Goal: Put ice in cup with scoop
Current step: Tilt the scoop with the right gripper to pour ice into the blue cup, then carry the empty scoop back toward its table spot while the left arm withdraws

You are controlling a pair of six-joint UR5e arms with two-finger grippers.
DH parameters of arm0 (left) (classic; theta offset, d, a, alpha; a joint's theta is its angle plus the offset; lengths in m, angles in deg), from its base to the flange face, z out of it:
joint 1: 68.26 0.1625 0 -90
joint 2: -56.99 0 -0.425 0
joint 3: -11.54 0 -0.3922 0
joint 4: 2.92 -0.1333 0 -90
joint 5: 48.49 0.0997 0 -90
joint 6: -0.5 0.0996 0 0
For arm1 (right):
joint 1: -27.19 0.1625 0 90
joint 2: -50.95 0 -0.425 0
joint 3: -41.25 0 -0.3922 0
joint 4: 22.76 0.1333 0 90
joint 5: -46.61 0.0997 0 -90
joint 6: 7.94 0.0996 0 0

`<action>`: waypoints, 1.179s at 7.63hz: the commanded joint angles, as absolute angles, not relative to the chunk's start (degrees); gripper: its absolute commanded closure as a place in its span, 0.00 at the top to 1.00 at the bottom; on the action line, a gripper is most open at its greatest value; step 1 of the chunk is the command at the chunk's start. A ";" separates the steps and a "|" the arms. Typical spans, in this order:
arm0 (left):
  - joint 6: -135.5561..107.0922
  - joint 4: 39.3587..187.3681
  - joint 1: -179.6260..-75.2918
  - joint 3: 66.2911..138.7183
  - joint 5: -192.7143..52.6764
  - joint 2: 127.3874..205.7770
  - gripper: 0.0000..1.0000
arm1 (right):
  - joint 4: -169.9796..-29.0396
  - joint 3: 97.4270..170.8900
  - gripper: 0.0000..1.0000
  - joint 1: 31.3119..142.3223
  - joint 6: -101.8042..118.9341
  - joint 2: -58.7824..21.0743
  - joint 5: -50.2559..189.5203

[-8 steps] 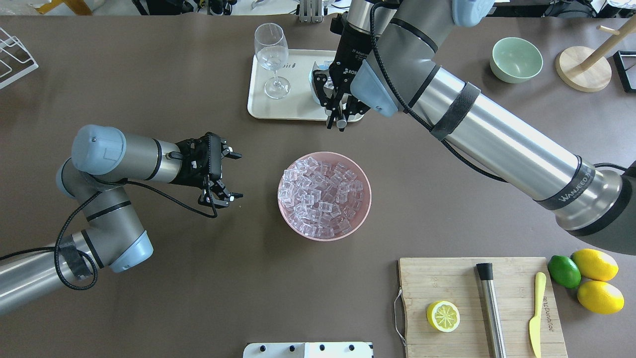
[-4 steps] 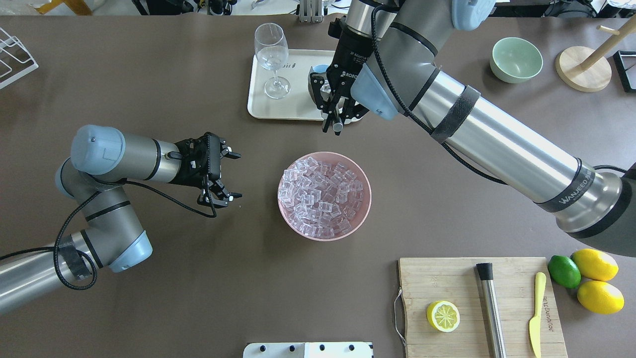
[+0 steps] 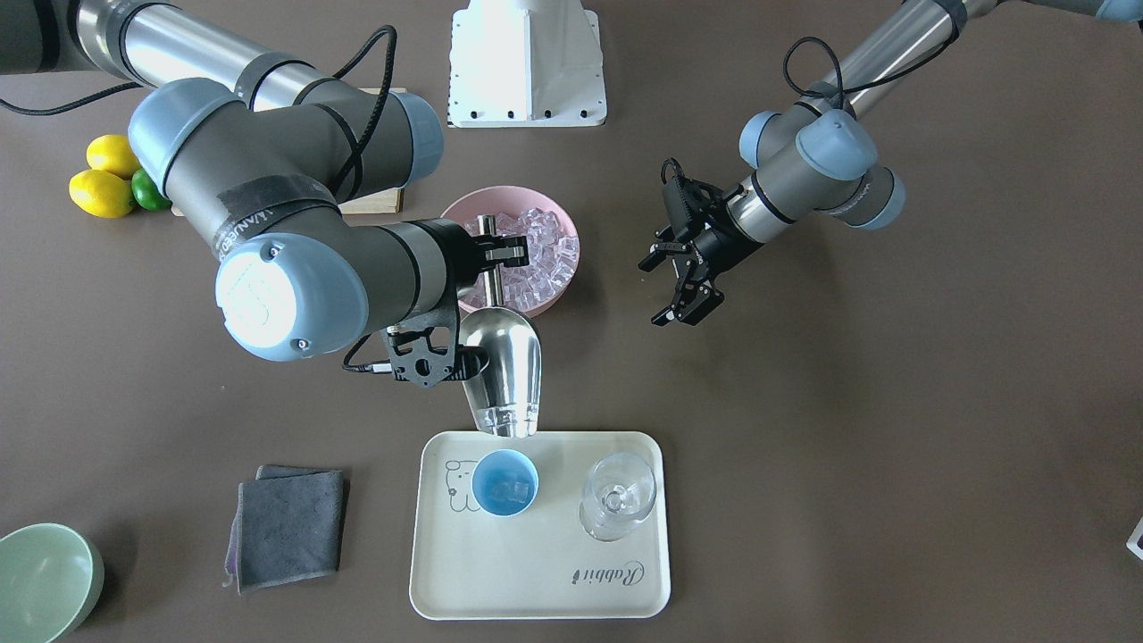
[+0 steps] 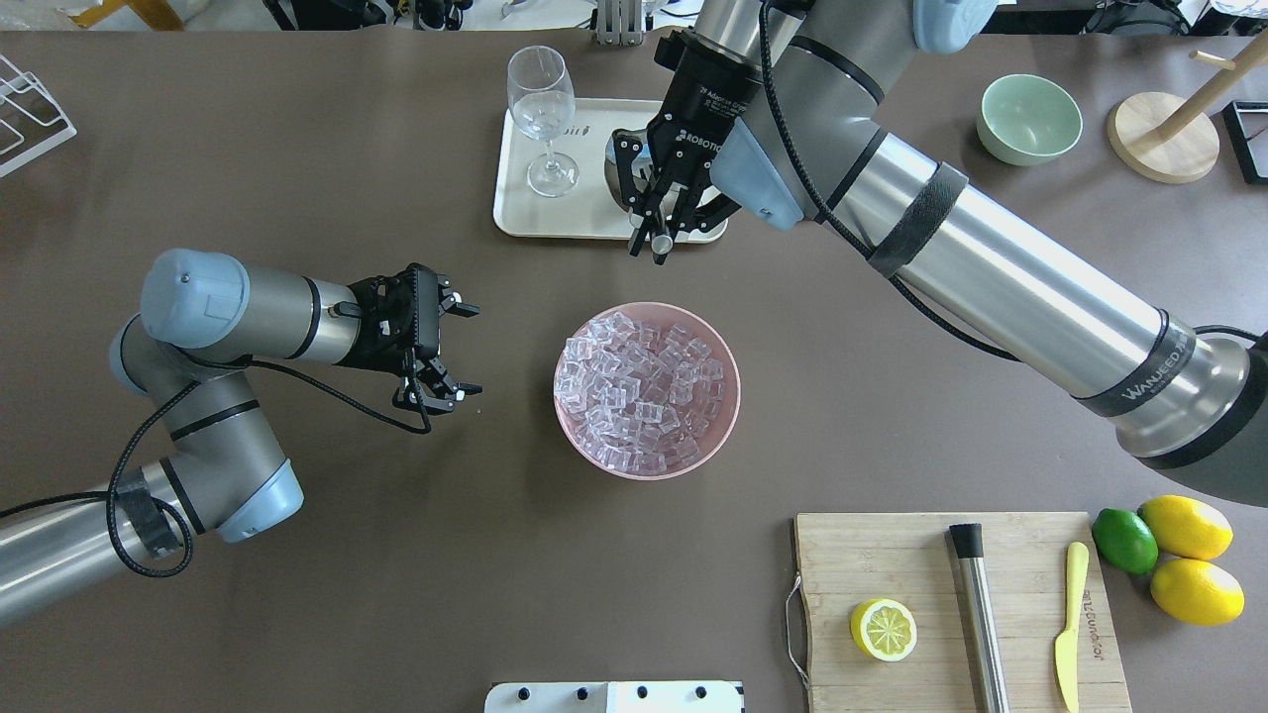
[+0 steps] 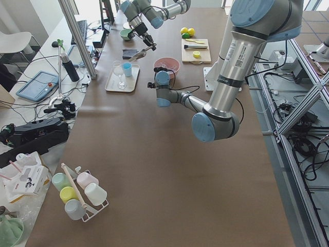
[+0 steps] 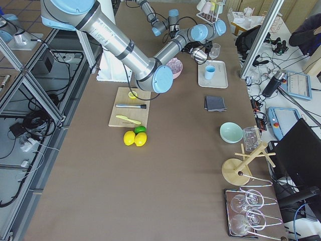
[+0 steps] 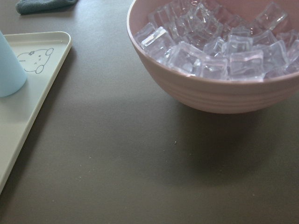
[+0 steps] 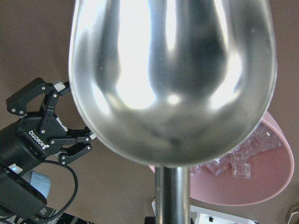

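My right gripper (image 3: 489,254) is shut on the thin handle of the steel scoop (image 3: 504,362). The scoop tilts mouth-down over the tray edge nearest the bowl, just short of the light-blue cup (image 3: 505,483). Something clear, like ice, shows at its lip. The cup stands on the tray with at least one ice cube in it. The pink bowl (image 4: 728,416) full of ice (image 4: 639,391) sits mid-table. In the overhead view my right gripper (image 4: 652,230) hides the scoop and cup. The scoop's shiny bowl (image 8: 173,79) fills the right wrist view. My left gripper (image 4: 461,347) is open and empty left of the bowl.
A cream tray (image 3: 536,580) holds the cup and a stemmed glass (image 3: 618,496). A grey cloth (image 3: 290,527) lies beside it. A green bowl (image 4: 1028,119) is at the far right. A cutting board (image 4: 892,555) holds a lemon half, a steel cylinder and a yellow knife.
My right gripper has shifted a little to the left and turned, carrying the scoop with it. The left arm has not moved.
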State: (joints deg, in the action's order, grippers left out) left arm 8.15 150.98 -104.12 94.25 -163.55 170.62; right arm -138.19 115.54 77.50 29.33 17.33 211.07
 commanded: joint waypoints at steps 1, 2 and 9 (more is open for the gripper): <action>8.15 150.98 -104.12 94.24 -163.53 170.54 0.98 | -135.81 115.52 0.00 77.63 29.42 16.59 211.06; 8.15 150.98 -104.12 94.24 -163.53 170.54 0.98 | -133.96 115.52 0.00 77.63 30.20 15.81 210.79; 8.06 150.98 -104.21 94.33 -163.62 170.63 0.98 | -133.51 145.07 0.00 74.05 40.04 -1.20 180.67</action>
State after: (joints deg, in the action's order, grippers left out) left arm 8.06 150.98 -104.21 94.33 -163.54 170.62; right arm -133.50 134.20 76.47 35.48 7.01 187.91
